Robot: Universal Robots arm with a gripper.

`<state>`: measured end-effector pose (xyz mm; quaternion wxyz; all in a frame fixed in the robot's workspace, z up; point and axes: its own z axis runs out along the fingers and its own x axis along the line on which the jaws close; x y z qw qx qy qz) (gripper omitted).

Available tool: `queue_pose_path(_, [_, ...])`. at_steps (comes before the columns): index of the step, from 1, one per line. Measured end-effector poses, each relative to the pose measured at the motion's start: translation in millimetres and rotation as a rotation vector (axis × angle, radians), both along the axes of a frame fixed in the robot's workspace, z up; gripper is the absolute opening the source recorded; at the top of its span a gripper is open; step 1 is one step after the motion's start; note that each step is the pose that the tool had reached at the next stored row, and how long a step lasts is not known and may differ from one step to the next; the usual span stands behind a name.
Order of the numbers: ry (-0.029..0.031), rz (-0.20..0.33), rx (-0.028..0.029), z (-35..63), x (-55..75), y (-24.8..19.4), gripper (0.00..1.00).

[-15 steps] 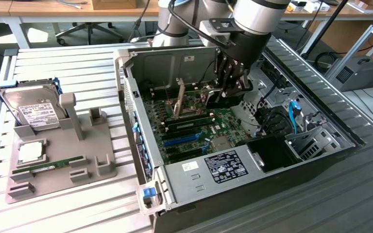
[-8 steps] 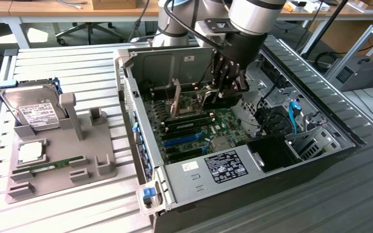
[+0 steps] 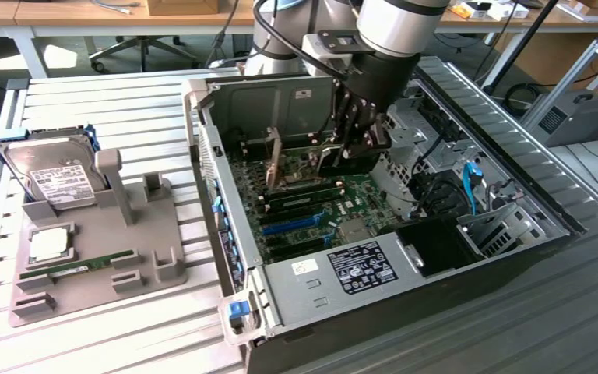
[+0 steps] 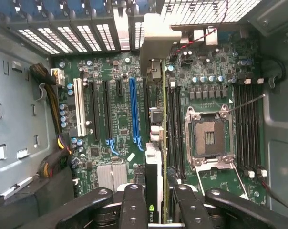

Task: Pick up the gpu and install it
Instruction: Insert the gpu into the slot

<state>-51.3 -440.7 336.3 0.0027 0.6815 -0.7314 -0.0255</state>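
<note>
The gpu point(image 4: 154, 162) is a thin green card seen edge-on, its silver end bracket point(image 4: 156, 40) against the rear slot openings of the open computer case point(image 3: 310, 273). My gripper point(image 4: 158, 192) is shut on the card's near end, one black finger point(image 4: 133, 200) on each side. The card stands upright just over the motherboard point(image 4: 115, 124), between the blue slot point(image 4: 133, 112) and the memory slots beside the empty CPU socket point(image 4: 208, 138). In the exterior view my gripper point(image 3: 353, 144) reaches down into the case with the gpu point(image 3: 332, 162) under it. Whether the card is seated in a slot I cannot tell.
On the exterior view's left a grey holder point(image 3: 153, 257) carries a silver hard drive point(image 3: 55, 175) with blue rails, a CPU chip point(image 3: 50, 243) and a narrow green memory stick point(image 3: 75, 266). Cable bundles point(image 4: 51, 88) and drive cages point(image 3: 497, 226) crowd the case's right side.
</note>
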Motion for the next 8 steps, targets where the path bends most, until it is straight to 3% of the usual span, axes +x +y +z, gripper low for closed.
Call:
queue_pose_path(5, [0.0000, 0.000, -0.0001, 0.0, -0.7, -0.8, 0.27])
queue_pose_path(8, [0.0000, 0.000, 0.0000, 0.0, -0.6, -4.6, 0.27])
